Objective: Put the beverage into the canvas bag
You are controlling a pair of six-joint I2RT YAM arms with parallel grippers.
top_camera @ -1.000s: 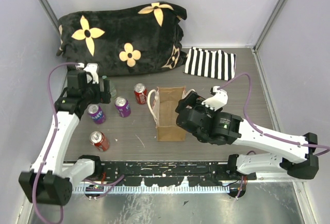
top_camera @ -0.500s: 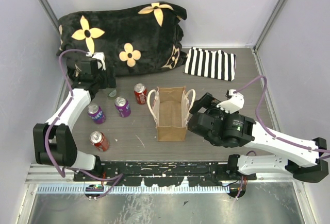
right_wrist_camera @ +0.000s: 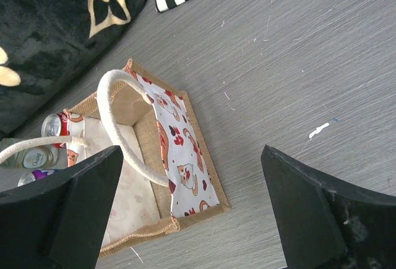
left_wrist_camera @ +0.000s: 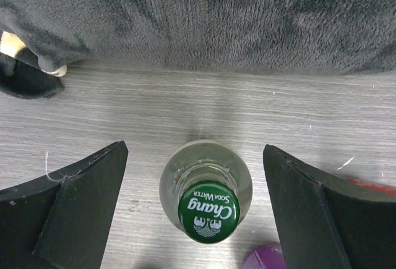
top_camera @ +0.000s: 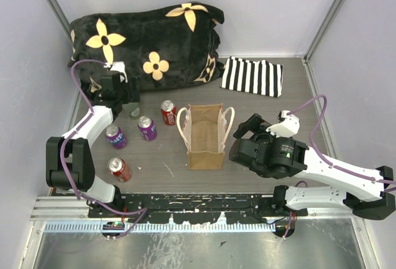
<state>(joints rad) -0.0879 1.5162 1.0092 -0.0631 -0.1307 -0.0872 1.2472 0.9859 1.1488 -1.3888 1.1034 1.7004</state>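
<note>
The beverage, a clear glass soda bottle (left_wrist_camera: 206, 185) with a green cap, stands upright on the table just in front of the blanket, seen small in the top view (top_camera: 134, 111). My left gripper (left_wrist_camera: 197, 216) is open above it, one finger on each side, not touching. The canvas bag (top_camera: 205, 136) stands open at the middle of the table, its printed side (right_wrist_camera: 178, 157) and cream handles facing the right wrist camera. My right gripper (top_camera: 242, 128) is open and empty just to the right of the bag, apart from it.
Two red cans (top_camera: 168, 112) (top_camera: 119, 169) and two purple cans (top_camera: 146, 128) (top_camera: 116, 136) stand left of the bag. A black flowered blanket (top_camera: 148, 40) lies at the back. A striped cloth (top_camera: 252, 76) lies at the back right.
My left gripper has swung back toward the blanket to hover over the bottle. My right gripper has drawn away to the right from the bag's edge.
</note>
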